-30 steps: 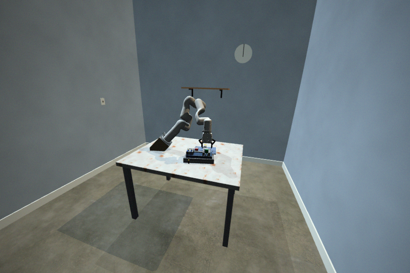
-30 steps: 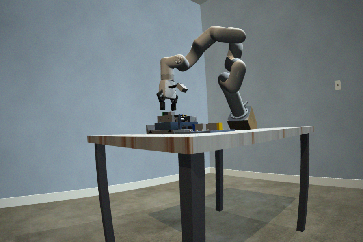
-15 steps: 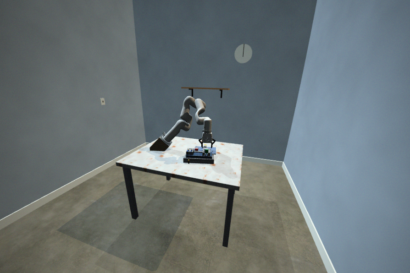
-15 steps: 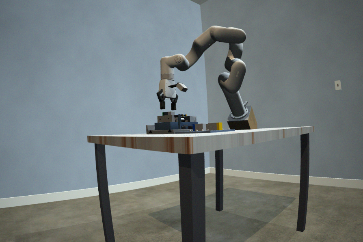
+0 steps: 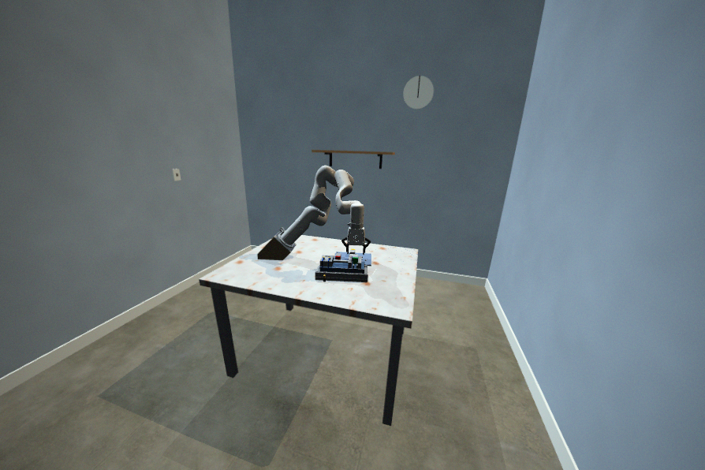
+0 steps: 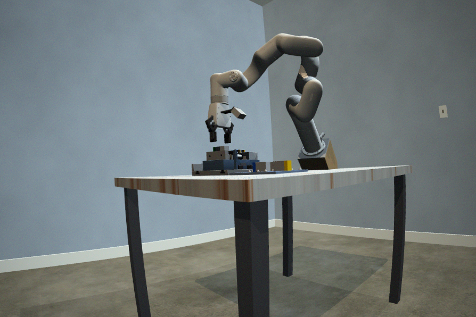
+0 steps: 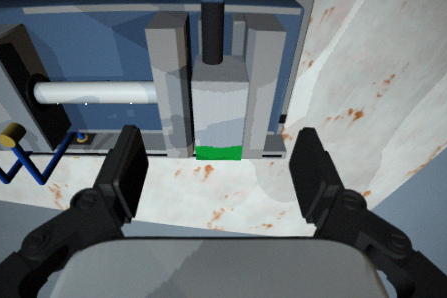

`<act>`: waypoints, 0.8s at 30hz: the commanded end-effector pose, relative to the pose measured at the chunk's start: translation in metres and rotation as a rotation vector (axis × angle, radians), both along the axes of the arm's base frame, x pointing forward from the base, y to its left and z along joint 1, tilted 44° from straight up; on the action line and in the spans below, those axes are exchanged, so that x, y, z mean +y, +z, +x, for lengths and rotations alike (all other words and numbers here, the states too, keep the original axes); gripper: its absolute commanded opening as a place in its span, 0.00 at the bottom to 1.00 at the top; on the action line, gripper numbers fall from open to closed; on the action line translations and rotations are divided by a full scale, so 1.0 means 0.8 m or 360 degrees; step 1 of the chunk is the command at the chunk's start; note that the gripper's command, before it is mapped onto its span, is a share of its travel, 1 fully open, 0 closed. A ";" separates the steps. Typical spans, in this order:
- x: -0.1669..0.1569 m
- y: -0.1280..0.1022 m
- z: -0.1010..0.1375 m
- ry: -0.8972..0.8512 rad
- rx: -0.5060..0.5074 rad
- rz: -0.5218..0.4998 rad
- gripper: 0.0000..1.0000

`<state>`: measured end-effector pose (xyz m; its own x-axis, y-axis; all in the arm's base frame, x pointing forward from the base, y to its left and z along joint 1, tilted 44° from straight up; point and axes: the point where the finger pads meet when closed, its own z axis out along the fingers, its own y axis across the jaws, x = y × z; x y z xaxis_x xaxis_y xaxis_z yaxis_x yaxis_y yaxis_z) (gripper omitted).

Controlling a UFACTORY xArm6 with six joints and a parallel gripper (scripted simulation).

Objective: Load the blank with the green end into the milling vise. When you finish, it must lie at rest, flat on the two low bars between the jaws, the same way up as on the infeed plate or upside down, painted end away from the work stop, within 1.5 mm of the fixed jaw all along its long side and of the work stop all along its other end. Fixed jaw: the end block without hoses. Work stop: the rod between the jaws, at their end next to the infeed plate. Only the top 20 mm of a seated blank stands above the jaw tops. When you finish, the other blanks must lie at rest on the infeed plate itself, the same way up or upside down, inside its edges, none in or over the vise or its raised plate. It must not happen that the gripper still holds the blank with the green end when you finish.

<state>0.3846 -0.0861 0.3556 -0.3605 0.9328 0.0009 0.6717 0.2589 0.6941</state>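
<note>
The blank (image 7: 220, 107) is a grey block with a green end (image 7: 218, 152). It lies between the two grey vise jaws, the left jaw (image 7: 171, 85) and the right jaw (image 7: 262, 87). Its plain end points at the dark work stop rod (image 7: 212, 32), and the green end faces away from the rod. I cannot tell the gaps to the jaws or the rod. My gripper (image 7: 219, 145) is open and empty, hanging above the blank's green end with a finger on each side. It is also clear above the vise (image 6: 229, 158) in the exterior view (image 6: 219, 139).
A white piston rod (image 7: 95, 92) and blue hoses (image 7: 30, 165) lie left of the jaws. Two other blanks, one with a yellow end (image 6: 281, 165), lie on the low infeed plate beside the vise. The arm's base (image 6: 317, 158) stands behind them.
</note>
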 end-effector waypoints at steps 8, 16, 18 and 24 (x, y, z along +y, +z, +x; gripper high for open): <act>-0.010 0.029 -0.024 -0.0001 -0.0004 -0.0002 1.00; -0.019 0.056 -0.049 -0.0001 -0.0004 -0.0002 1.00; -0.019 0.056 -0.049 -0.0001 -0.0004 -0.0002 1.00; -0.024 0.069 -0.060 -0.0002 -0.0005 -0.0004 1.00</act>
<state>0.3427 -0.1019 0.4011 -0.3605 0.9328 0.0029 0.6732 0.2580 0.6930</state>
